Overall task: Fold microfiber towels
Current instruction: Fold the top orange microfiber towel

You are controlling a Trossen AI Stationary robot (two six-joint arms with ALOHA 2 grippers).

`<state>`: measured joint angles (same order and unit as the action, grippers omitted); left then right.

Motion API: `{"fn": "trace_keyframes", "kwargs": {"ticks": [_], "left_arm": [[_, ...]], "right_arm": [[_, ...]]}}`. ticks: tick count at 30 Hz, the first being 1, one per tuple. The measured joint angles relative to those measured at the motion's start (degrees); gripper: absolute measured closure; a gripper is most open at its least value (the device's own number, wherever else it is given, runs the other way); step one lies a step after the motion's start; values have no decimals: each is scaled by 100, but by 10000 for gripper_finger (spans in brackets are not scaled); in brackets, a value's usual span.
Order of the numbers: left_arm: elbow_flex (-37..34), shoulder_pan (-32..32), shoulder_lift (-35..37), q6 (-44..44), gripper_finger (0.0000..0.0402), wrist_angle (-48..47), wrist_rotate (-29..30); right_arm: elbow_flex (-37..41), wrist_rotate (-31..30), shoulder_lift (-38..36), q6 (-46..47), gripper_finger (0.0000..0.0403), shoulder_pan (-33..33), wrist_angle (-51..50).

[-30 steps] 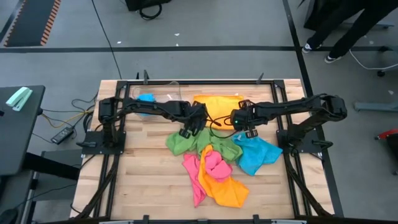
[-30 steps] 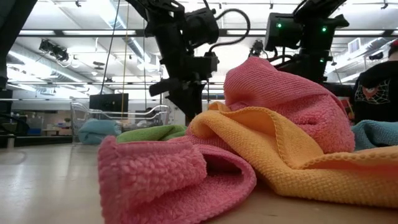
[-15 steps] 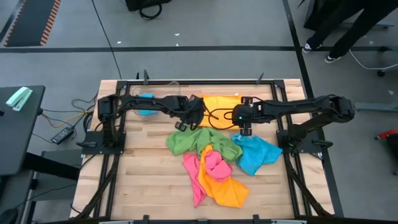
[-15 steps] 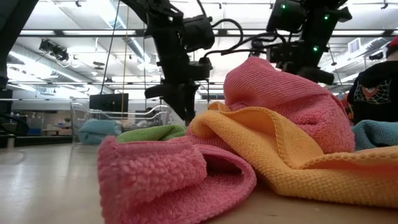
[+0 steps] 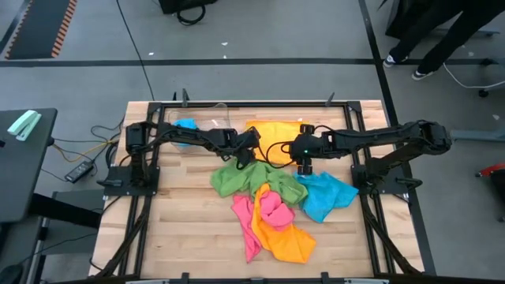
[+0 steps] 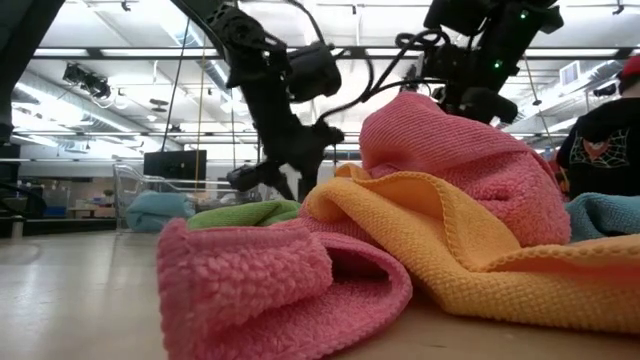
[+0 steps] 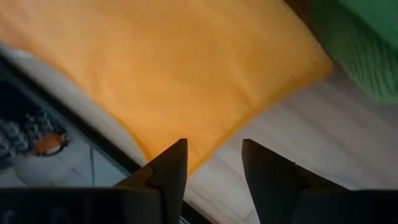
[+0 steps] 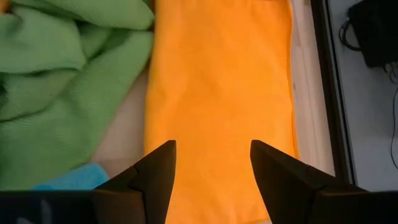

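- Our left gripper (image 5: 246,147) hangs over the near corner of the flat orange-yellow microfiber towel (image 5: 278,134) at the back of the wooden counter (image 5: 181,213). Its fingers (image 7: 169,171) stand apart with nothing between them, the towel's edge just ahead of their tips.
- Our right gripper (image 5: 305,158) is over the opposite side of that same towel, fingers (image 8: 158,171) likewise spread and empty, the orange cloth lying straight below and ahead of it.
- We judge that the two grippers sit at opposite sides of this towel because it is the one already laid flat: taking two corners together would let us carry one edge over the other for a fold.
- The crumpled green microfiber towel (image 5: 248,180) lies just beside both grippers, toward the front of the counter, touching the orange towel's front edge in the right wrist view.
- The remaining towels wait in a loose heap further forward: a blue microfiber towel (image 5: 327,196) below the right gripper, and a bunched pink microfiber towel (image 5: 268,207) resting on a second orange-yellow towel (image 5: 288,237).
- Another blue cloth (image 5: 185,126) lies behind the left arm, at the counter's back edge.
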<state>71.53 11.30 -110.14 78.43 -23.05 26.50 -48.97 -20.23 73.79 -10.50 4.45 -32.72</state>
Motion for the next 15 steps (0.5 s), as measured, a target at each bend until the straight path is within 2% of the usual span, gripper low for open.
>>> {"fn": "trace_keyframes", "kwargs": {"ticks": [3,7,15], "left_arm": [[-16,114,-24,361,244,2,-32],[-9,197,-16,475,241,-87,-497],[-7,386,-16,1063,201,95,-853]], "right_arm": [[0,0,-1,2,187,-96,96],[0,-1,-1,19,187,-126,147],[0,30,-1,-13,187,-127,372]]}}
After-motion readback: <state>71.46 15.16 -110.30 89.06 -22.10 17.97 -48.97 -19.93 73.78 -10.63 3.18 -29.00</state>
